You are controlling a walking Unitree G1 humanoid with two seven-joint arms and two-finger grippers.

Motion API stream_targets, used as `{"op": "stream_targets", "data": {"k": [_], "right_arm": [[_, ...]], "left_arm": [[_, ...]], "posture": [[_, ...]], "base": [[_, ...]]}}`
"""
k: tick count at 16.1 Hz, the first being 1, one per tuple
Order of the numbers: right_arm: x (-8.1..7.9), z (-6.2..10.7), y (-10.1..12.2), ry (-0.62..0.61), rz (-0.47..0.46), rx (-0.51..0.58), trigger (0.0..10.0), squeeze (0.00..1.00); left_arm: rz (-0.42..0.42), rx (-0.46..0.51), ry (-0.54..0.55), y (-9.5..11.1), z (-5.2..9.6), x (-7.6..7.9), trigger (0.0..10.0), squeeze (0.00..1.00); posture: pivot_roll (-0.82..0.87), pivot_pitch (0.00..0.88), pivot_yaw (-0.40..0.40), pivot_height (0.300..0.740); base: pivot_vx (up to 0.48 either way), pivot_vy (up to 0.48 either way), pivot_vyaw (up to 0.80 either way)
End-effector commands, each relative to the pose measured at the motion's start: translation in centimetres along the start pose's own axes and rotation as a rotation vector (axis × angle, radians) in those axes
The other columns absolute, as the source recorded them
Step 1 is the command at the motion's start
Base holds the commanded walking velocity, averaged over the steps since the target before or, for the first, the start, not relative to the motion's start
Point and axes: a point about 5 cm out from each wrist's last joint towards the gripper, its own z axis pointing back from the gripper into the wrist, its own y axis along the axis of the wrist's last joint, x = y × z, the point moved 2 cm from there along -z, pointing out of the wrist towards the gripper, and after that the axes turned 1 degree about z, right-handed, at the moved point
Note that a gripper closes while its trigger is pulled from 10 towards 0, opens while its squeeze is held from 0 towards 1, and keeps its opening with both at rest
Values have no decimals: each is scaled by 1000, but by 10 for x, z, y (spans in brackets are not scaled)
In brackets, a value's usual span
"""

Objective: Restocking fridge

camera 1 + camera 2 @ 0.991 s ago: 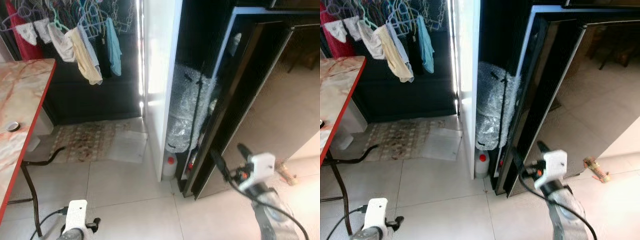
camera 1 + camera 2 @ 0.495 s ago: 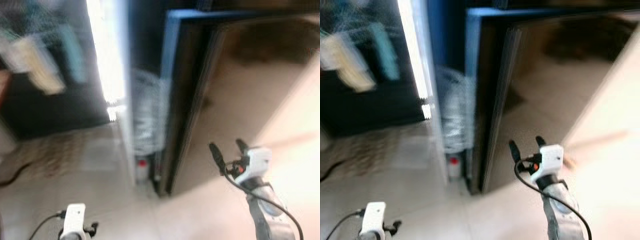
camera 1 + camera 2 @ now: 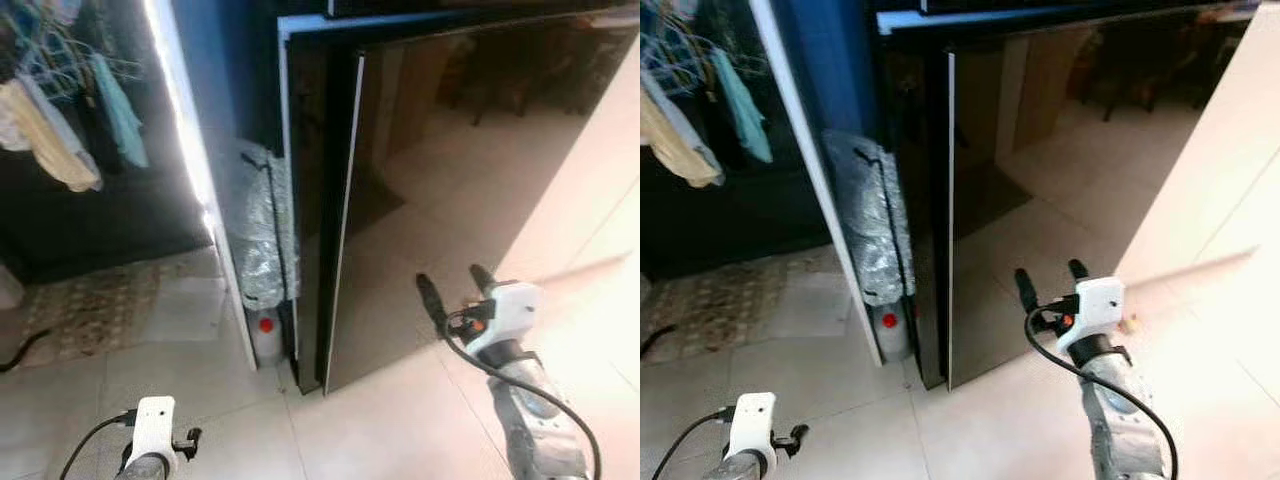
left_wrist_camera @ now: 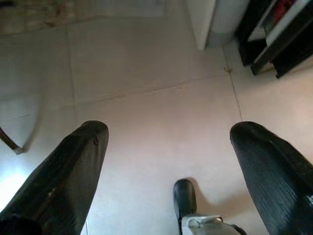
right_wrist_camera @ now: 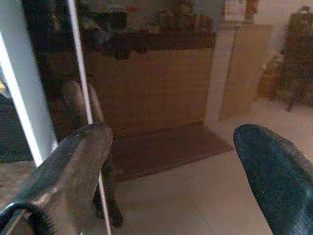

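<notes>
The tall glossy black fridge door (image 3: 450,190) stands ahead-left of the right gripper (image 3: 452,288), its free vertical edge just beyond the wide-spread fingers; the left gripper (image 4: 168,161), also spread wide, hangs well apart

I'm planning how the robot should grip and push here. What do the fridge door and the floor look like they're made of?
Fridge door: looks like dark glass or high-gloss lacquer, since it mirrors the room and floor sharply; which one can't be told. Floor: pale glazed tile, judging by the grout lines and soft sheen. The right gripper is raised before the door, jaws open.
</notes>
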Motion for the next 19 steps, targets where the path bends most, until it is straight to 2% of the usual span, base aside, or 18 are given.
{"op": "stream_targets", "data": {"k": [1,2,3,7,16,19], "right_arm": [[-8,-7,3,42,-3,-2,10000,0],[-13,-10,6,67,0,8,10000,0],[-18,-12,9,83,-5,18,10000,0],[-31,-17,12,149,11,17,10000,0],[-38,-19,10,191,25,2,10000,0],[-39,-20,11,201,32,2,10000,0]], "left_arm": [[23,-1,9,-3,1,-2,10000,0],[14,144,-14,33,-5,17,10000,0],[13,206,-24,49,-6,25,10000,0],[14,181,-29,44,-6,25,10000,0],[14,150,-17,34,-5,24,10000,0],[16,149,-20,34,-5,24,10000,0]], "posture": [[-162,0,-2,740],[-165,0,-1,740],[-167,0,0,740],[-167,0,-1,740],[-168,0,-6,740],[-170,0,-5,740]], "base": [[0,0,0],[0,0,0],[0,0,0],[0,0,0],[0,0,0],[264,0,0]]}}
